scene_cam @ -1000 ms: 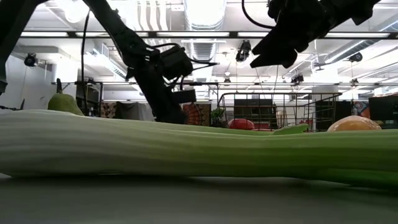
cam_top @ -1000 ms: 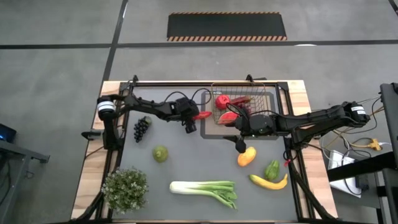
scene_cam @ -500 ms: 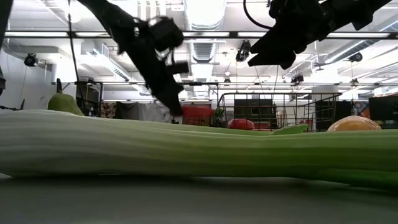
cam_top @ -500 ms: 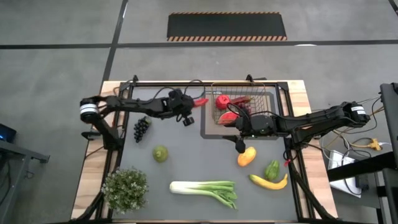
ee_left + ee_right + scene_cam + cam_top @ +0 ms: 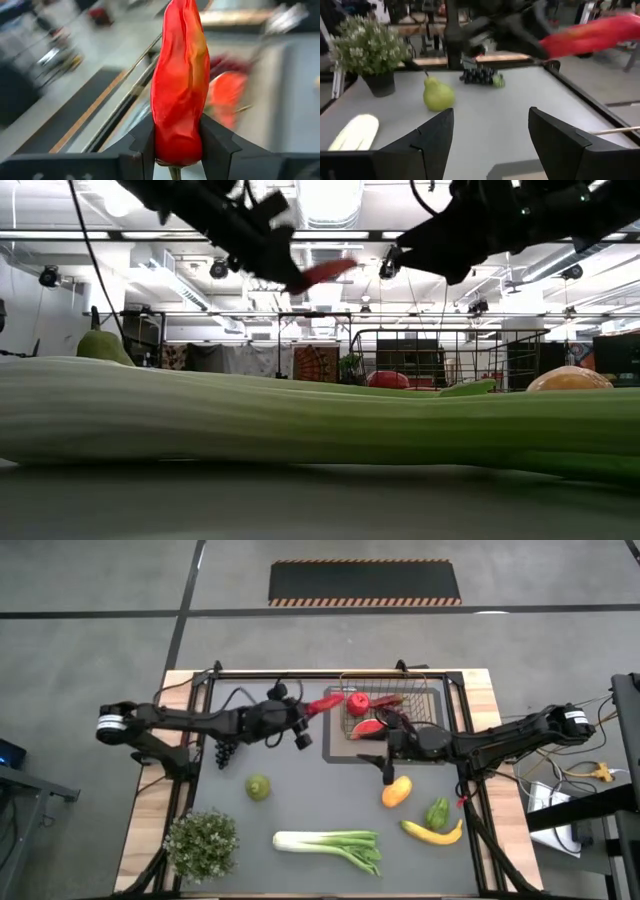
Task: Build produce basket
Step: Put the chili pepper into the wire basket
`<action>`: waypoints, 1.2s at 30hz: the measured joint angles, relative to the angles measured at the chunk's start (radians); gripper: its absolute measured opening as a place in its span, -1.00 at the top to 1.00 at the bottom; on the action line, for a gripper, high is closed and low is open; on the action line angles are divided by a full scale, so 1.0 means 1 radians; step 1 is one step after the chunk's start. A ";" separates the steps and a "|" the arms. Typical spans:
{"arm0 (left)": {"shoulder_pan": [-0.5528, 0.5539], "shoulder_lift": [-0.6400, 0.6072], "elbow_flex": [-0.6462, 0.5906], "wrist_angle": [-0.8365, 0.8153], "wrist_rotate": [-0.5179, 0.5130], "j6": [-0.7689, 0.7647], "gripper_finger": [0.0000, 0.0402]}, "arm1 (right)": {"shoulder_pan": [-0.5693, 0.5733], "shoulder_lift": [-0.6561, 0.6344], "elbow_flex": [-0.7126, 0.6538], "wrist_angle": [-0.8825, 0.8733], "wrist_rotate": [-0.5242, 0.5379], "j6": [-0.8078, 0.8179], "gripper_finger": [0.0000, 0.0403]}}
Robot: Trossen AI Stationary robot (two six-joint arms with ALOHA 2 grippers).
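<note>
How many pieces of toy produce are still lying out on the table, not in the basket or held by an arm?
6: grapes at the left, a pear below them, a leek along the front, a mango, green pepper and banana at the right. The arms may hide others.

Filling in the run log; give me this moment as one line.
left gripper: shut on red chilli pepper, raised near basket | right gripper: open, above orange mango

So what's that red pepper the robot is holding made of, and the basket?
The red chilli pepper looks like smooth, slightly glossy plastic, a toy probably: its shiny skin shows moulded creases between the left gripper fingers. The basket looks like thin dark metal wire; you can see through its mesh sides.
</note>
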 joint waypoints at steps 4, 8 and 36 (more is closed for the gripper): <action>-0.057 -0.046 -0.096 0.265 0.135 0.012 0.52 | 0.000 0.000 -0.026 0.040 0.021 -0.006 -0.19; -0.080 -0.051 -0.195 0.551 0.251 0.011 0.52 | 0.000 0.010 -0.027 0.130 0.019 -0.020 -0.21; -0.093 0.231 -0.182 0.995 0.388 -0.071 0.35 | -0.002 0.238 0.188 0.420 0.009 -0.222 0.47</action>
